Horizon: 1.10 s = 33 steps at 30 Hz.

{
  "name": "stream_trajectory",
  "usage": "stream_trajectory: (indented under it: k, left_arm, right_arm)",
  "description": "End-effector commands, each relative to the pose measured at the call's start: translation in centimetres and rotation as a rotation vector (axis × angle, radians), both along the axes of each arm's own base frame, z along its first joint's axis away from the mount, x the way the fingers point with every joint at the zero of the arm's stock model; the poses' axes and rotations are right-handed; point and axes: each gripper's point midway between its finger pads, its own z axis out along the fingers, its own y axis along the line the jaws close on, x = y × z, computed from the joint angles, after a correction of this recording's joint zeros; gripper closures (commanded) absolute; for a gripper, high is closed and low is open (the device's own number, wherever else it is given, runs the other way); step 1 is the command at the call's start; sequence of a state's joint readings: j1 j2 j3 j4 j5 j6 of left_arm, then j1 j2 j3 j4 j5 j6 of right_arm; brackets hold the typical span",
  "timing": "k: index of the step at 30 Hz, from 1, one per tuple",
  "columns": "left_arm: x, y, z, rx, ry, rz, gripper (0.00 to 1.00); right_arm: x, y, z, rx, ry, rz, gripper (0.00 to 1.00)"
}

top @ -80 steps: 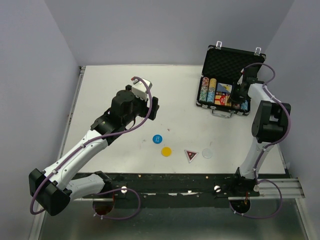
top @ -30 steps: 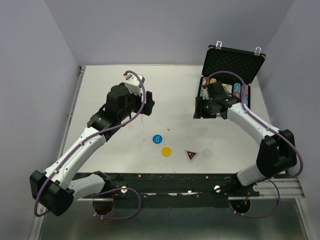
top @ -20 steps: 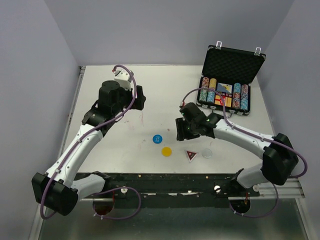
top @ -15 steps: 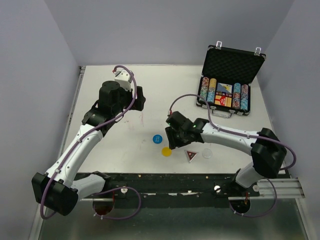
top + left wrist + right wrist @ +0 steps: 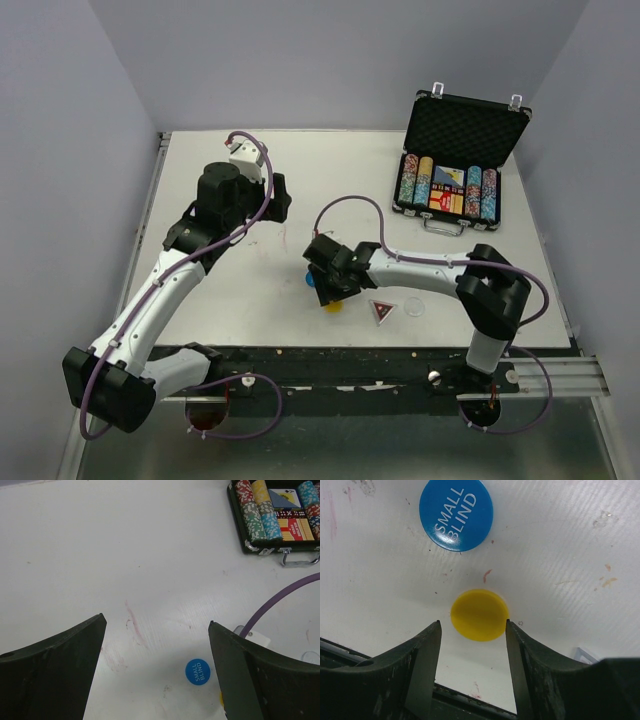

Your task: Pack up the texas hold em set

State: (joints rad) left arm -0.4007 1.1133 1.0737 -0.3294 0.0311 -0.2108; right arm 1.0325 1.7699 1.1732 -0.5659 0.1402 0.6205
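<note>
- Pale lilac walls (image 5: 330,60) close in a white table (image 5: 200,180), which is scuffed with faint reddish marks.
- Well to the left of the yellow disc (image 5: 479,615) and farther back, we see the left gripper (image 5: 155,622) hanging above bare table. Its jaws are spread wide with nothing between them.
- Just left of the yellow disc and a little farther back lies the blue disc (image 5: 456,514), flat and printed "SMALL BLIND". It is close to the yellow one but not touching it.
- The yellow disc itself lies flat near the front edge of the table. The right gripper (image 5: 473,624) is low over it, with its two fingers (image 5: 420,670) standing one on each side of the disc. The gap is only a little wider than the disc, and we cannot tell whether either finger touches its rim.
- Right of the yellow disc, near but apart, lies the triangular disc (image 5: 382,311), dark and red. Just beyond it is a clear disc (image 5: 414,307).
- Far to the right of the yellow disc, toward the back wall, the black briefcase (image 5: 462,130) stands open. Its foam-lined lid is tilted up and its silver handle (image 5: 444,225) faces the arms.
- Inside its tray we see chip rows (image 5: 413,180) at both ends and card decks (image 5: 446,190) between them.
</note>
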Motion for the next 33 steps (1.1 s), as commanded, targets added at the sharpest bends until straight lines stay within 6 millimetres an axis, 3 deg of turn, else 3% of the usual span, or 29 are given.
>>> stream_trajectory:
  k: [1, 33]
  left_arm:
    - [-0.1, 0.3, 2.4, -0.02, -0.051, 0.011, 0.01]
    - [0.0, 0.2, 2.0, -0.021, -0.039, 0.007, 0.01]
  right_arm:
    - [0.5, 1.0, -0.5, -0.022, -0.034, -0.013, 0.37]
    - [0.2, 0.0, -2.2, -0.117, -0.042, 0.004, 0.35]
